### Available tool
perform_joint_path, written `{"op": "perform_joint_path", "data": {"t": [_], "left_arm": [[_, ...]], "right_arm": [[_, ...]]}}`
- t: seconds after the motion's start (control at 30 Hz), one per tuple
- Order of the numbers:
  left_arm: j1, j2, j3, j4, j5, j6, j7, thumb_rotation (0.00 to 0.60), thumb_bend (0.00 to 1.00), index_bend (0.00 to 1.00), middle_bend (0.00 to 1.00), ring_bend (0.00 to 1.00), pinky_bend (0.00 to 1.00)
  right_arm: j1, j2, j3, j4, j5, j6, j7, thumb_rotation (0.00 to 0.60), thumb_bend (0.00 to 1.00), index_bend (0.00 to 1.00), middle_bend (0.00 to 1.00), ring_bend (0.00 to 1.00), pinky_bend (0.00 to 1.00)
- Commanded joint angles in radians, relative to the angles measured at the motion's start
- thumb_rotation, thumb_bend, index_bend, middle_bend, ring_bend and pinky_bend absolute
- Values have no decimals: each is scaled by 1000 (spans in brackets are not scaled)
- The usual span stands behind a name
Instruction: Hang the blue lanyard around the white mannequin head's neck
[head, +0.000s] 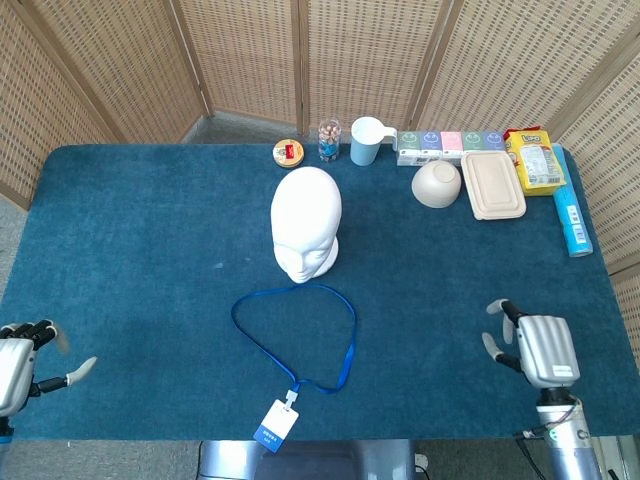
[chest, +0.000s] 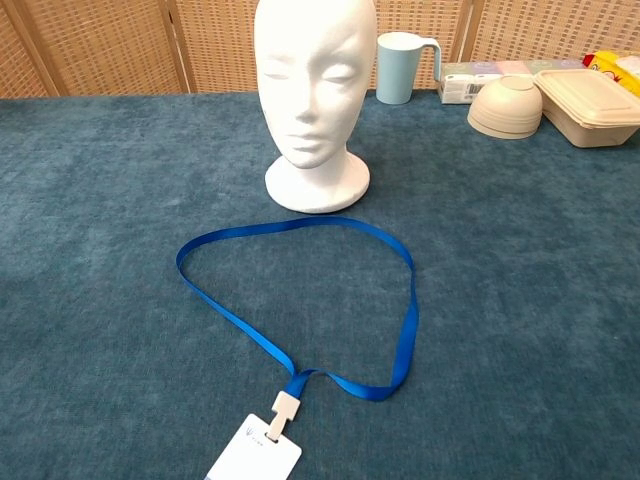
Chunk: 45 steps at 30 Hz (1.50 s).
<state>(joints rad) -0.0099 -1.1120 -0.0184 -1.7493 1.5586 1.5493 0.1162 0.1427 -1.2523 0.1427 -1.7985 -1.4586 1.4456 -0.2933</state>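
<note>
The white mannequin head (head: 305, 224) (chest: 315, 90) stands upright mid-table, facing the near edge. Just in front of its base the blue lanyard (head: 346, 330) (chest: 408, 320) lies flat in an open loop. Its white badge (head: 275, 424) (chest: 256, 459) rests at the near edge. My left hand (head: 18, 362) hovers at the near left corner, holding nothing, with fingers apart. My right hand (head: 535, 346) is at the near right, back facing up, fingers spread and empty. Both hands are far from the lanyard. The chest view shows neither hand.
Along the far edge stand a small tin (head: 288, 153), a jar (head: 329, 139), a light blue cup (head: 366, 141) (chest: 397, 67), a row of small boxes (head: 450, 143), a beige bowl (head: 436, 184) (chest: 506, 105), a lidded container (head: 493, 184), a yellow packet (head: 537, 160) and a blue tube (head: 572, 222). Wicker screens surround the table.
</note>
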Motion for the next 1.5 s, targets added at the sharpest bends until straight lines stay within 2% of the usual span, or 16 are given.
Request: {"op": "perform_joint_path", "data": {"t": [0.03, 0.23, 0.53, 1.0, 1.5], "left_arm": [[-8, -1, -5, 2, -6, -10, 0, 167, 142, 615, 512, 492, 377], [-29, -2, -17, 15, -23, -37, -4, 169, 142, 615, 512, 491, 377], [-69, -6, -38, 33, -45, -83, -6, 169, 141, 615, 512, 491, 377], [-109, -3, -52, 52, -69, -128, -10, 171, 141, 615, 512, 491, 378], [-127, -7, -48, 72, -76, -144, -21, 171, 142, 615, 512, 491, 377]], "right_arm": [[41, -87, 53, 30, 28, 26, -139, 538, 340, 406, 881, 1000, 1000], [101, -182, 94, 60, 89, -2, -255, 538, 339, 427, 990, 1000, 1000], [181, -301, 149, 122, 194, -46, -339, 538, 340, 458, 1000, 1000, 1000], [263, -451, 140, 212, 294, -112, -365, 537, 340, 467, 1000, 1000, 1000], [335, -549, 135, 244, 362, -150, -435, 540, 340, 467, 1000, 1000, 1000]]}}
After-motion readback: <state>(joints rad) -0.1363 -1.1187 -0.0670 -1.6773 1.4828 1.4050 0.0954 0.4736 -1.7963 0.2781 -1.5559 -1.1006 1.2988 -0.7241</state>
